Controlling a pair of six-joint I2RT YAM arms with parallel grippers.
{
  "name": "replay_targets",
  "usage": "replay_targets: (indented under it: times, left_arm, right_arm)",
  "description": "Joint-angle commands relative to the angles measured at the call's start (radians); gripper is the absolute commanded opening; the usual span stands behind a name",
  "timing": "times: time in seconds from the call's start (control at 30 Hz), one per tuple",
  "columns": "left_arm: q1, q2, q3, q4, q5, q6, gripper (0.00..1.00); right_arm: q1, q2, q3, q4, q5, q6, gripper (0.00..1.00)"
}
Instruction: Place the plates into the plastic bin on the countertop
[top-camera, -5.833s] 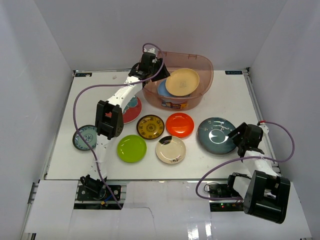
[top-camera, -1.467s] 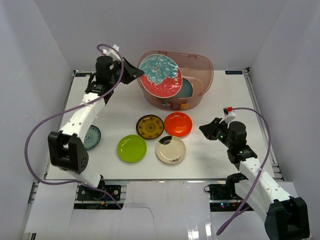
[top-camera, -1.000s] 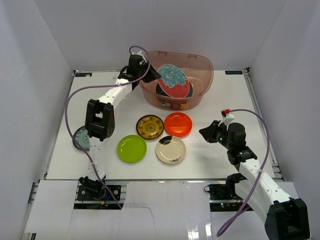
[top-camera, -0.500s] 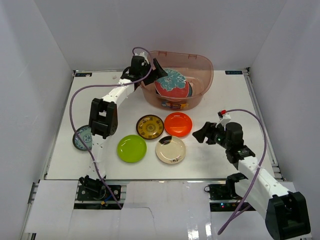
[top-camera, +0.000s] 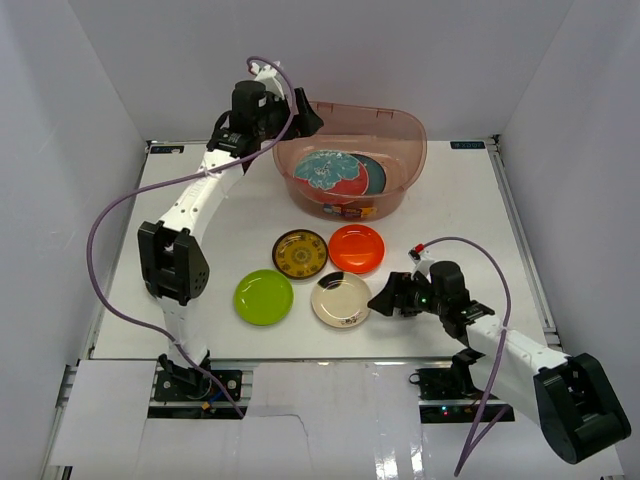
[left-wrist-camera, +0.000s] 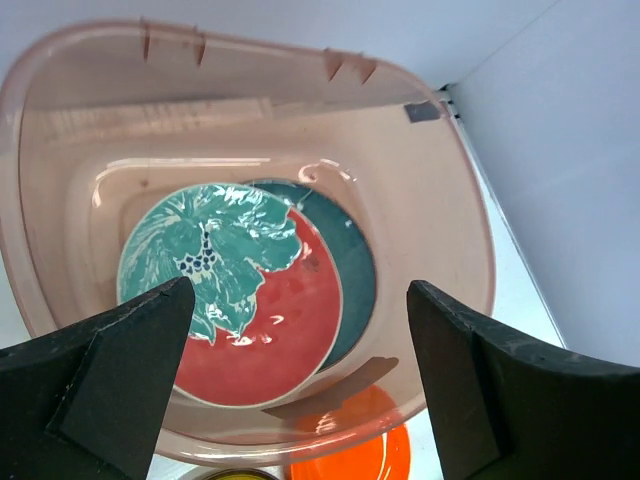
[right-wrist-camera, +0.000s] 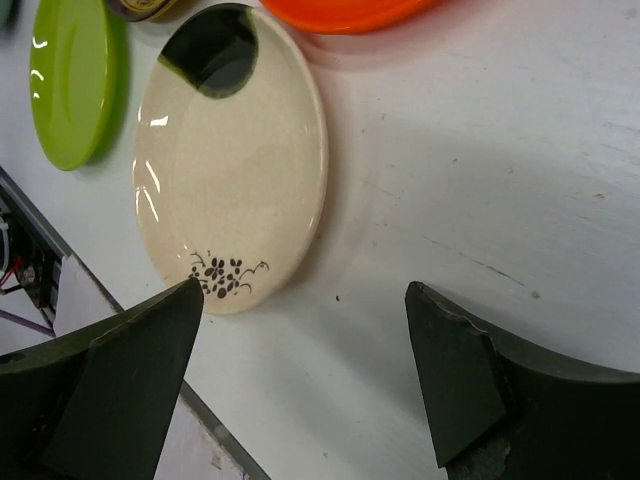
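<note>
The pinkish plastic bin (top-camera: 402, 128) (left-wrist-camera: 455, 190) stands at the back of the white countertop (top-camera: 460, 210). Inside it the red-teal floral plate (top-camera: 328, 176) (left-wrist-camera: 235, 295) lies flat, overlapping a dark teal plate (top-camera: 374, 175) (left-wrist-camera: 355, 270). My left gripper (top-camera: 302, 112) (left-wrist-camera: 300, 385) hangs open and empty above the bin's left rear rim. On the countertop lie orange (top-camera: 358, 249), brown-gold (top-camera: 300, 253), lime green (top-camera: 264, 297) and cream (top-camera: 341, 299) (right-wrist-camera: 230, 160) plates. My right gripper (top-camera: 386, 299) (right-wrist-camera: 305, 370) is open and low, just right of the cream plate, not touching it.
White walls close in the countertop on three sides. The left arm's lower link (top-camera: 172, 265) stands over the left side of the countertop. In the right wrist view the countertop's near edge (right-wrist-camera: 150, 385) runs close to the cream plate, with the lime green plate (right-wrist-camera: 70, 85) beyond it.
My left gripper opened and let go of the floral plate, which dropped flat into the bin; that arm rose and pulled back. My right gripper opened and moved left, down to the cream plate.
</note>
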Motion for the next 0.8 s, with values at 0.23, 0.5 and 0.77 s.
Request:
replay_targets:
  times: [0.23, 0.5, 0.77]
  left_arm:
    - [0.001, 0.081, 0.025, -0.039, 0.059, -0.063, 0.98]
    - [0.001, -0.234, -0.312, -0.014, -0.165, -0.008, 0.94]
    - [0.007, -0.786, -0.924, -0.140, -0.409, -0.129, 0.86]
  right_arm:
    - [0.043, -0.062, 0.027, -0.002, 0.079, -0.006, 0.89]
    - [0.069, 0.154, 0.013, 0.212, -0.015, 0.055, 0.86]
    - [0.125, 0.399, 0.033, 0.470, -0.061, 0.171, 0.23]
